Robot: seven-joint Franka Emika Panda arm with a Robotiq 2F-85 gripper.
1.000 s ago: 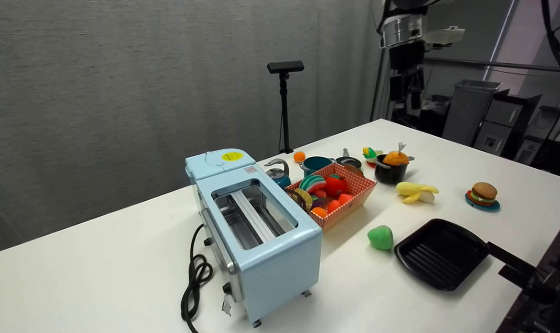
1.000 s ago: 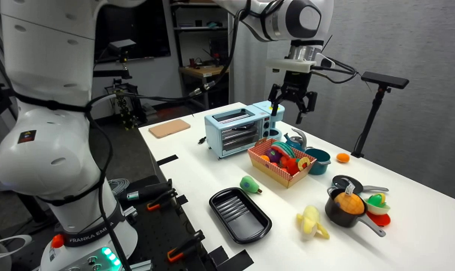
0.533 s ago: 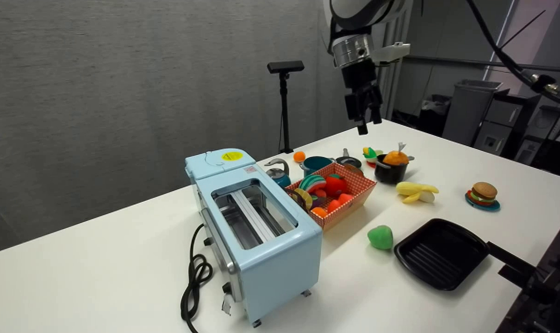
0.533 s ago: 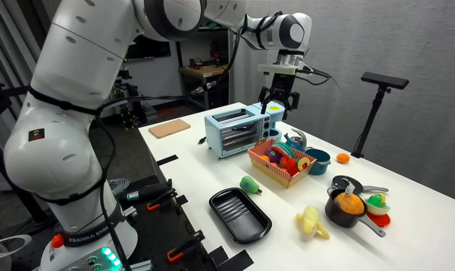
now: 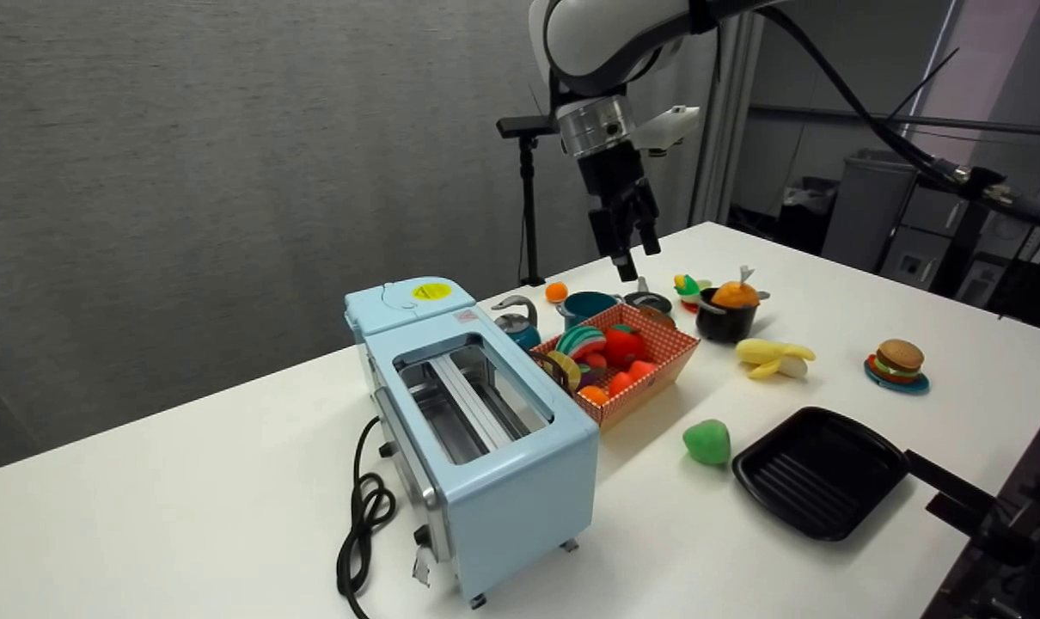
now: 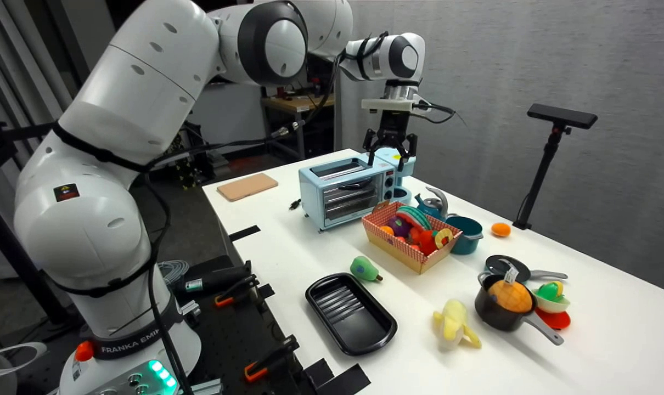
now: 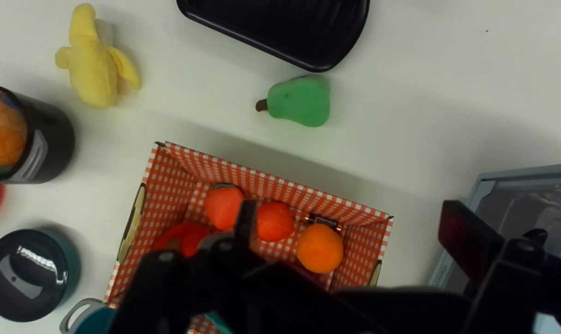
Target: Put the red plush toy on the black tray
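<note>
Arm (image 6: pixel 162 71) bent, end effector (image 6: pixel 386 163) pointing down, fingers (image 7: pixel 468 239) apart

A textured gray curtain (image 5: pixel 228 172) hangs beyond a white table (image 5: pixel 185 499) in both exterior views, with soft light leaving faint shadows (image 5: pixel 636 430) on the tabletop. In an exterior view, a tall gray bin (image 5: pixel 868 211) stands beside a smaller lined bin (image 5: pixel 808 211), a pinkish panel (image 5: pixel 993 77) rising in the background. A wood-topped desk (image 6: pixel 288 103) and a pale wall (image 6: pixel 230 115) lie past dark gray floor (image 6: pixel 186 225) in an exterior view.
</note>
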